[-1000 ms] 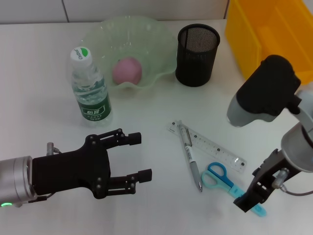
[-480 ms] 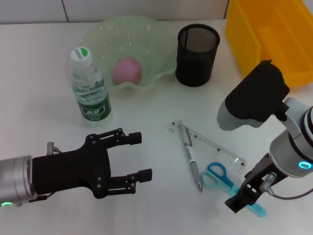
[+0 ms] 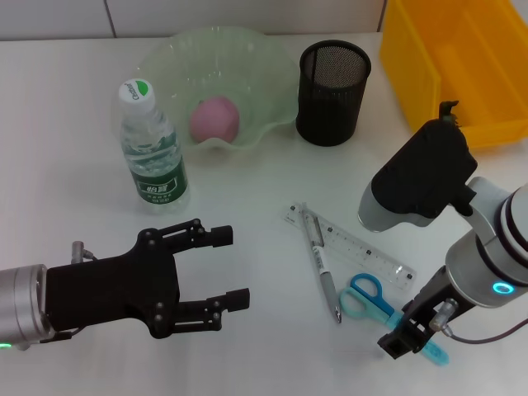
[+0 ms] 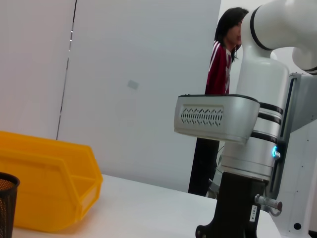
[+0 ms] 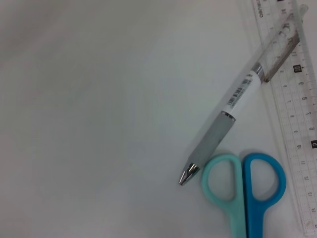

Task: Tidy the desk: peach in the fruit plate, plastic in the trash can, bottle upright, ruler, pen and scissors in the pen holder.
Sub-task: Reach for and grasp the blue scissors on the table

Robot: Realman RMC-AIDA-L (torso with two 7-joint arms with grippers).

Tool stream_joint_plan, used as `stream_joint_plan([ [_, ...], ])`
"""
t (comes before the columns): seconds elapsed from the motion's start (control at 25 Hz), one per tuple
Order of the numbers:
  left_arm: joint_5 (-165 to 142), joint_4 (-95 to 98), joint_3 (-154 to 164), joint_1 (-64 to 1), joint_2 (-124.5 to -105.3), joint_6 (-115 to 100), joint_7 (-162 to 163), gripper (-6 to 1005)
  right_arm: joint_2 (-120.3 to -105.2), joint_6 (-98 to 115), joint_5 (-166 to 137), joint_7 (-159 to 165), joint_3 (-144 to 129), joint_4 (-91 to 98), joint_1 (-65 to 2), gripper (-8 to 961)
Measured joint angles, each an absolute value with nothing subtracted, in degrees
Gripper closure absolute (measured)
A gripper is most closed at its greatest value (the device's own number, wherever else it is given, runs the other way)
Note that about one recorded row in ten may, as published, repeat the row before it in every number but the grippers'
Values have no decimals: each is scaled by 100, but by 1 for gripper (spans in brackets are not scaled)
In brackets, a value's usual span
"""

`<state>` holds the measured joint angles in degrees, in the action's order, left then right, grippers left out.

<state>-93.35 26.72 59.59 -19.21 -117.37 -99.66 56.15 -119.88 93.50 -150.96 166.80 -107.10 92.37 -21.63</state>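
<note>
A pink peach (image 3: 216, 118) lies in the green fruit plate (image 3: 272, 62). The bottle (image 3: 154, 153) stands upright left of the plate. The black mesh pen holder (image 3: 332, 81) stands to the plate's right. Ruler (image 3: 363, 252), pen (image 3: 322, 264) and blue scissors (image 3: 368, 297) lie together on the desk. My right gripper (image 3: 404, 338) hovers over the scissors' blade end. The right wrist view looks down on the pen (image 5: 233, 114), the scissors' handles (image 5: 245, 183) and the ruler (image 5: 297, 99). My left gripper (image 3: 231, 268) is open and holds nothing, low at the front left. Plastic is in view.
A yellow bin (image 3: 462, 58) stands at the back right, also seen as the yellow bin (image 4: 44, 183) in the left wrist view. That view shows my right arm (image 4: 237, 148) and a person (image 4: 225, 74) behind the desk.
My right arm has lowered its gripper toward the scissors. The left gripper has drawn back slightly toward the front left.
</note>
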Motion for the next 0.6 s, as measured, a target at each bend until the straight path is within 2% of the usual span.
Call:
stream_joint_plan([
  [0.04,-9343,2672,5959,-1924,-11736,-9967,5616,189,-11988,9345,-15098,16683,-10715,9226,-2162,386],
  [0.48,-9359,2672,5959,-1933,-11740,-9967,5623,189,-11988,9319,-15107,16690,-10711,9186,-2164,388],
  [0.6,-9360,2672,5959,-1933,-11741,-9967,5624,189,-11989,9334,-15109,16691,-10684,9177,-2174,455],
])
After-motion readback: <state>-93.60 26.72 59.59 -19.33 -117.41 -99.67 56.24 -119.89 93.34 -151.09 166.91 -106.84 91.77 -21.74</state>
